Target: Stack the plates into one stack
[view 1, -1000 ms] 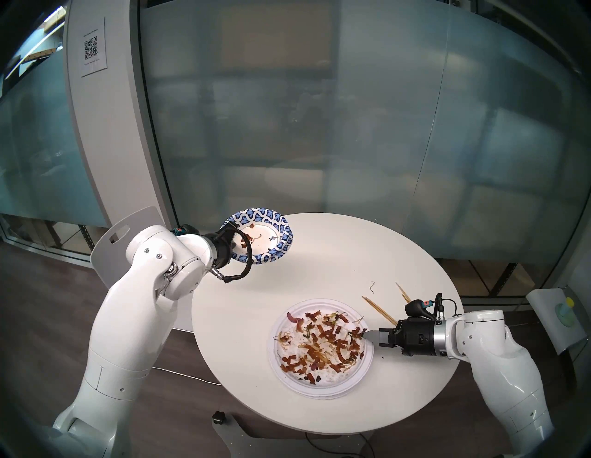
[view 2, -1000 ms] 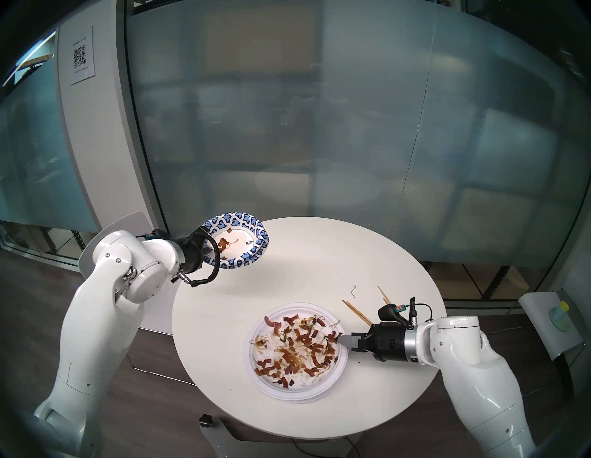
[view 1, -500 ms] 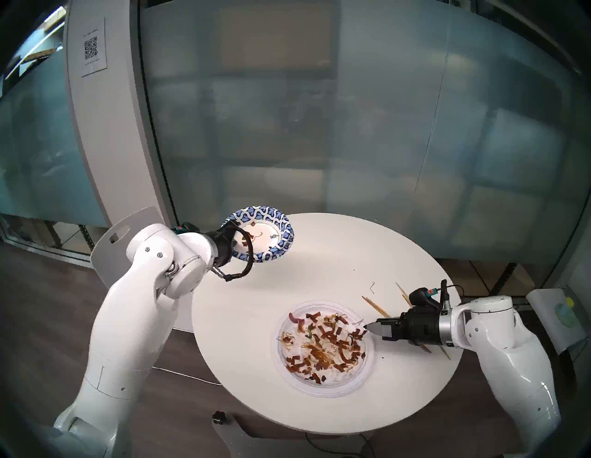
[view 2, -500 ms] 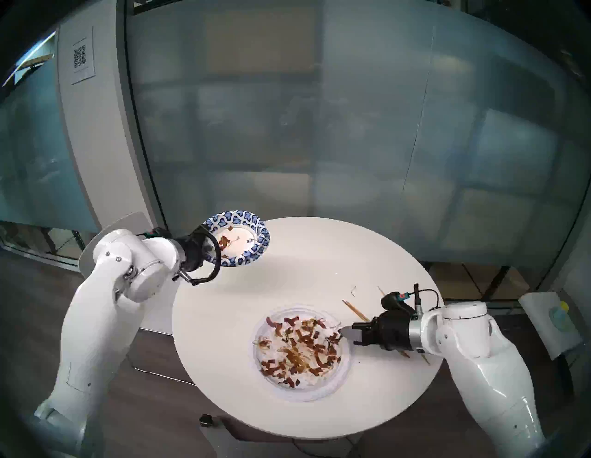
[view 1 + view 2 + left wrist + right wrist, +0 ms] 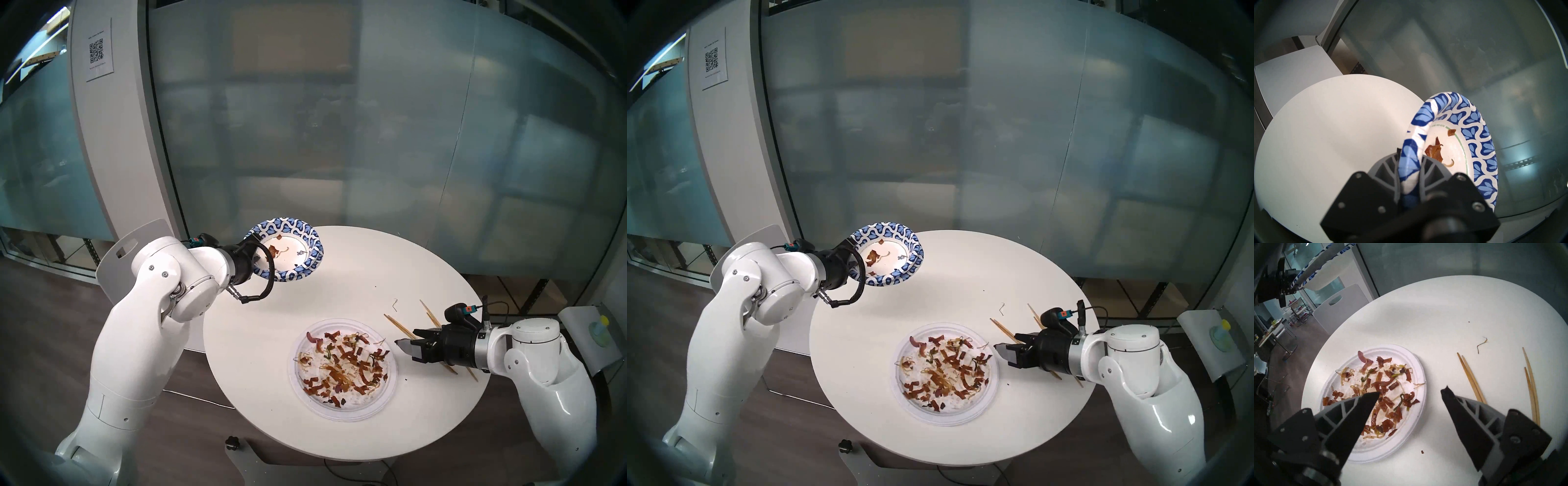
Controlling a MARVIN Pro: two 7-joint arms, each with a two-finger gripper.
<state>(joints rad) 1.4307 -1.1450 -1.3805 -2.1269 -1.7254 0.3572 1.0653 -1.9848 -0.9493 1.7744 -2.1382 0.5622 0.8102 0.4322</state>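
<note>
White plates (image 5: 342,412): two stacked, near centre. Blue-patterned plates (image 5: 288,249): apparently two nested, far left. Chopsticks (image 5: 1469,377): four, right.

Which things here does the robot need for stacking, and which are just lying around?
For the job:
- blue-patterned plate, pinched by the left tool
- white plates with food scraps
- right tool, open

Just lying about:
- chopsticks
- stray noodle
- table

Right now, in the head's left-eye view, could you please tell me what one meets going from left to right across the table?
Left claw → blue-rimmed plate → white plates with food scraps → chopsticks → right claw.
</note>
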